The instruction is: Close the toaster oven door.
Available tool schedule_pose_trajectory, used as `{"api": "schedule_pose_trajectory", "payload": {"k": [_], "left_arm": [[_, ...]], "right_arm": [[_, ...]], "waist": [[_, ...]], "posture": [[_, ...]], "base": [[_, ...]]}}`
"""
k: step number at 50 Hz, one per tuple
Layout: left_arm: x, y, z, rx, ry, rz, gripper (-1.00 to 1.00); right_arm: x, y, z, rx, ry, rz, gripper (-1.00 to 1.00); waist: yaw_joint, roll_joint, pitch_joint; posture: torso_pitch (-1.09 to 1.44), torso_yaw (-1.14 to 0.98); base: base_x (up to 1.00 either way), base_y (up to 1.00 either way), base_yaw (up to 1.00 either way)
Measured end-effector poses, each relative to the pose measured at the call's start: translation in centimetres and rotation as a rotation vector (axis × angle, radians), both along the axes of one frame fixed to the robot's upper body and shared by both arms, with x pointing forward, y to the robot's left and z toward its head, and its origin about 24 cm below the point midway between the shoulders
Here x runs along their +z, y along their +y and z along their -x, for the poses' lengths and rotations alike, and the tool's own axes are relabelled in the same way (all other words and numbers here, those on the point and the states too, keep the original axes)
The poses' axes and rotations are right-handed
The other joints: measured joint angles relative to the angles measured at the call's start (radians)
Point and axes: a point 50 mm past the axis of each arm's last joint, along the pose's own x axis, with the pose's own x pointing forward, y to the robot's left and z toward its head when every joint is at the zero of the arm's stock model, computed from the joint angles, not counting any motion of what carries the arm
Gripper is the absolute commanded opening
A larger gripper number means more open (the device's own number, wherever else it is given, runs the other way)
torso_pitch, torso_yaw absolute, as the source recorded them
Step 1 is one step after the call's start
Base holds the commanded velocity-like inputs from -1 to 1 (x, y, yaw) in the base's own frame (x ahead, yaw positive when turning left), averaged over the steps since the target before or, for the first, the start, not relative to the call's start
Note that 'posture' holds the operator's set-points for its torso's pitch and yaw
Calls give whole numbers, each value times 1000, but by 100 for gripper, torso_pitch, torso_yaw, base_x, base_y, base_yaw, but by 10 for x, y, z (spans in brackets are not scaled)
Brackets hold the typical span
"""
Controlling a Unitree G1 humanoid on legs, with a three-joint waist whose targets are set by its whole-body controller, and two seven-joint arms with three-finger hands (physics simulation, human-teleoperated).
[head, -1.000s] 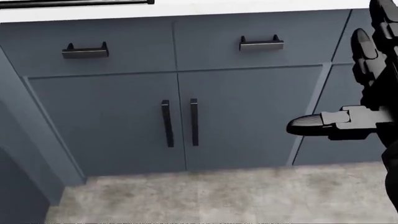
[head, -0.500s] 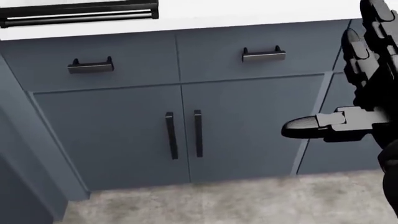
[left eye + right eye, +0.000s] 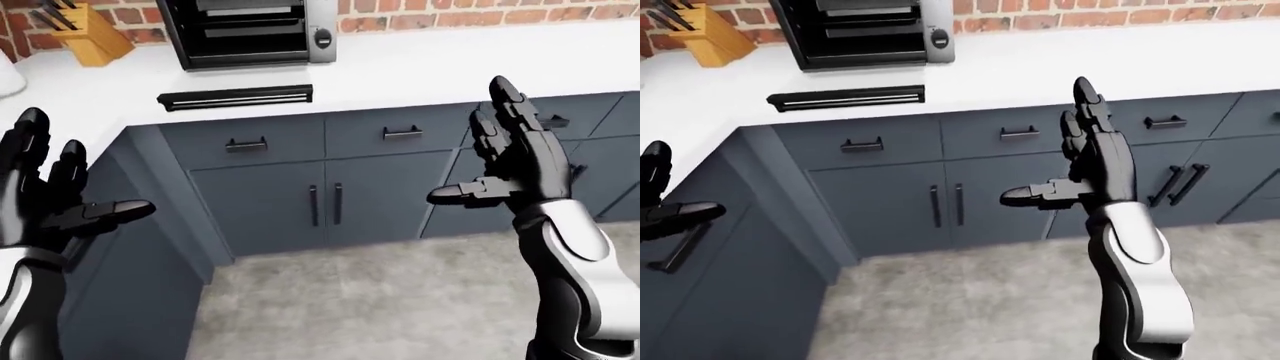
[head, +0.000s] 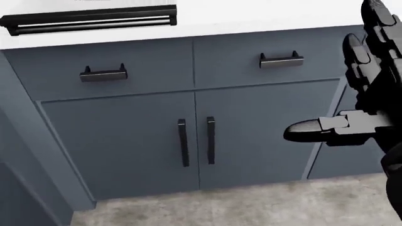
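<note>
At eleven o'clock in the left-eye view, the toaster oven sits on the white counter, its door folded down flat over the edge. Both the left hand and right hand hang released, fingers spread, grasping nothing, well short of it. Judging by this, the approach is underway; next, a hand must get under the door and lift.

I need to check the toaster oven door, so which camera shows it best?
The left-eye view: the toaster oven stands on the counter with its door folded down flat, open. The right-eye view shows nearly the same. The head view catches only the door's edge at top left.
</note>
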Motion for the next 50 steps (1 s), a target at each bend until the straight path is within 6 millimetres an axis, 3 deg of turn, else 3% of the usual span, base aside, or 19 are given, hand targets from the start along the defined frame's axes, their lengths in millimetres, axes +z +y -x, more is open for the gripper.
{"api": "schedule_pose_trajectory", "payload": {"k": [6,9,16,20,22,24,26,31,35,36,39,41,47,49,50], "left_arm": [[4,-1,1,-4,-21,-11,100],[5,0,1,-4,-22,-12,100],[-1,-5,-2,-39,4,4,100],[6,-5,0,-30,-28,-12,100],[8,-5,0,-29,-37,-18,100],[7,-2,1,-17,-29,-11,100],[2,1,1,-1,-8,0,100],[6,-1,1,-6,-20,-10,100],[9,-1,2,-8,-32,-16,100],[8,-3,1,-15,-33,-8,100],[2,-7,-2,-42,-3,5,100],[2,-6,-2,-43,3,7,100],[10,-4,1,-29,-37,-12,100],[12,-4,1,-27,-43,-15,100],[11,-2,2,-20,-40,-11,100]], "right_arm": [[11,0,4,-4,-59,8,100],[10,1,4,3,-57,6,100],[3,-7,2,-41,-8,-3,100],[9,-4,5,-28,-43,4,100],[11,-3,4,-22,-50,6,100],[8,1,3,-2,-38,-2,100],[5,4,2,17,-16,-3,100],[11,2,3,6,-35,-1,100],[15,2,5,2,-59,0,100],[14,0,5,-6,-53,-1,100],[9,-5,4,-32,-18,-10,100],[10,-5,4,-36,-21,-11,100],[15,-3,6,-23,-40,-30,100],[16,-3,5,-20,-39,-33,100],[15,-1,5,-10,-34,-42,100]], "waist": [[3,-53,-2],[7,-96,-6],[-9,-65,-5],[-13,-12,2],[-17,32,-4],[-1,19,4],[5,23,5],[6,-28,2],[10,-98,-4],[0,-86,-4],[-14,-88,-2],[-14,-76,-5],[-19,-2,-1],[-19,43,-12],[-11,30,-9]], "posture": [[0,0],[0,0],[0,0],[0,0],[0,0],[0,0],[0,0],[0,0],[0,0],[0,0],[0,0],[0,0],[0,0],[0,0],[0,0]], "base": [[12,5,0],[12,4,0],[13,5,0],[15,5,0],[16,5,0],[18,4,0],[18,5,0],[17,5,0],[17,8,0],[18,9,0],[17,9,0],[17,9,0],[17,18,0],[17,21,0],[17,22,0]]}}
